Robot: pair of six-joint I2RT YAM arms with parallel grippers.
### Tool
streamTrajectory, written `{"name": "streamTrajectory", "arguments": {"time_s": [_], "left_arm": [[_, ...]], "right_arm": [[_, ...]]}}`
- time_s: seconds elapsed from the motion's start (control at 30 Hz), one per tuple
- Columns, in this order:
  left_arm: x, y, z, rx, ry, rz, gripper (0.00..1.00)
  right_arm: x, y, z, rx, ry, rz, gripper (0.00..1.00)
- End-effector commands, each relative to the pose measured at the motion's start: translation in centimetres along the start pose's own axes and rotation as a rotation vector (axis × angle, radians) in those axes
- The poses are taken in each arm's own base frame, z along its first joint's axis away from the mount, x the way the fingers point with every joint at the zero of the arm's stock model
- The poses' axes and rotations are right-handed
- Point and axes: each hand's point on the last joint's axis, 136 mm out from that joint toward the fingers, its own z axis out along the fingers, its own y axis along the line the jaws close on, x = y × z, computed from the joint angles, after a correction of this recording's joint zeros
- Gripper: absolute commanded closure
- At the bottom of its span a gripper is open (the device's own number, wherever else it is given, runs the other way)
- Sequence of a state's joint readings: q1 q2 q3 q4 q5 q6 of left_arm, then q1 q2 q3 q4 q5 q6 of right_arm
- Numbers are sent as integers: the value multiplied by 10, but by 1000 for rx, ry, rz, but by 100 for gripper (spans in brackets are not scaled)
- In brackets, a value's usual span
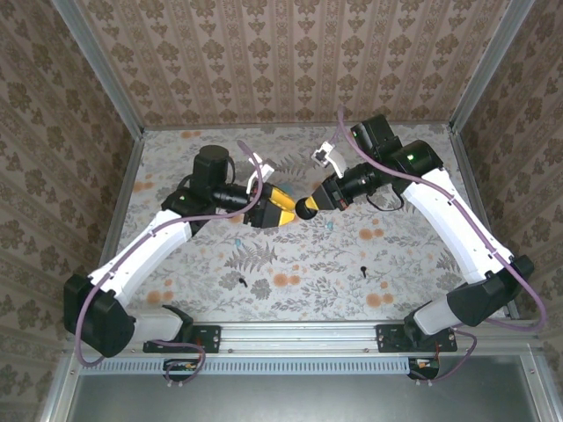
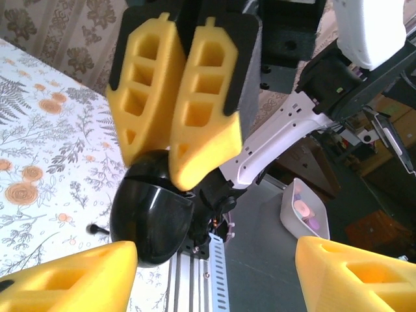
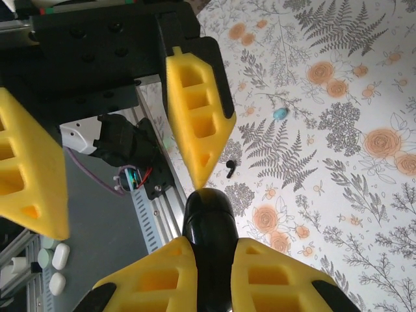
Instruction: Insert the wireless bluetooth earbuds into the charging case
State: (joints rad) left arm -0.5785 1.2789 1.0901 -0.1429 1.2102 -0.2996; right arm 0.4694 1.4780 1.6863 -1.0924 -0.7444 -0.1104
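My right gripper (image 3: 211,242) is shut on the charging case (image 3: 207,218), a glossy black rounded shell held in the air above mid-table (image 1: 305,209). My left gripper (image 2: 214,279) stands open facing it, its yellow fingers (image 3: 195,123) spread either side of the case's free end. One fingertip is right at that end. From the left wrist the case (image 2: 153,218) hangs under the right gripper's closed fingers (image 2: 195,110). On the flowered table lie the earbuds: a black one (image 1: 240,282), another black one (image 1: 362,269) and two turquoise ones (image 1: 330,226). The right wrist view shows a black earbud (image 3: 231,169) and a turquoise earbud (image 3: 280,113).
An aluminium rail (image 1: 299,336) runs along the table's near edge by the arm bases. A white tray (image 2: 305,208) with coloured pieces sits beyond that edge. Small white objects (image 1: 327,156) lie beyond that edge too. Patterned walls close in three sides.
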Motion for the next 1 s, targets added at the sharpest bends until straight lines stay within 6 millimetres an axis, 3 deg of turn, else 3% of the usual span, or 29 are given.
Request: {"name": "streamTrajectory", "arguments": {"time_s": [0.0, 0.2, 0.53, 0.8, 0.97], "left_arm": [[-5, 6, 5, -51, 13, 50, 34], [-4, 12, 7, -58, 11, 26, 34], [1, -2, -5, -51, 4, 113, 32], [7, -23, -25, -152, -37, 470, 23], [15, -18, -28, -202, -26, 557, 21]], "right_arm": [[-2, 26, -4, -72, -14, -73, 91], [2, 20, -1, -53, 3, -67, 92], [4, 17, -3, -31, 6, -69, 92], [5, 24, -3, -80, 32, -52, 92], [-2, 41, -7, -187, 6, -27, 92]]}}
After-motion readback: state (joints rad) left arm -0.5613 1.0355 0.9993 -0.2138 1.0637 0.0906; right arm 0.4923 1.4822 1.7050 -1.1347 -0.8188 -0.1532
